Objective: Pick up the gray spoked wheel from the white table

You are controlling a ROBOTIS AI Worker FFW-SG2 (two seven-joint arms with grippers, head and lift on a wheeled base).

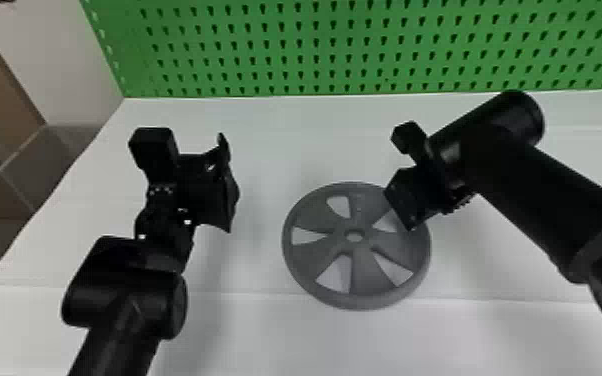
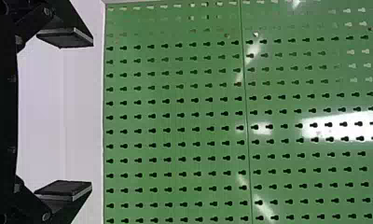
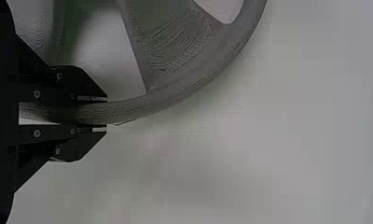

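Right hand (image 1: 401, 207) has the gray spoked wheel (image 1: 366, 270) clamped by its rim, left hand's (image 1: 227, 185) fingers are wide apart.

place type: robotics lab or workshop
green pegboard (image 1: 355, 52): perforated, behind the white table (image 1: 265, 335)
robot arms (image 1: 530, 195): black, above the white table
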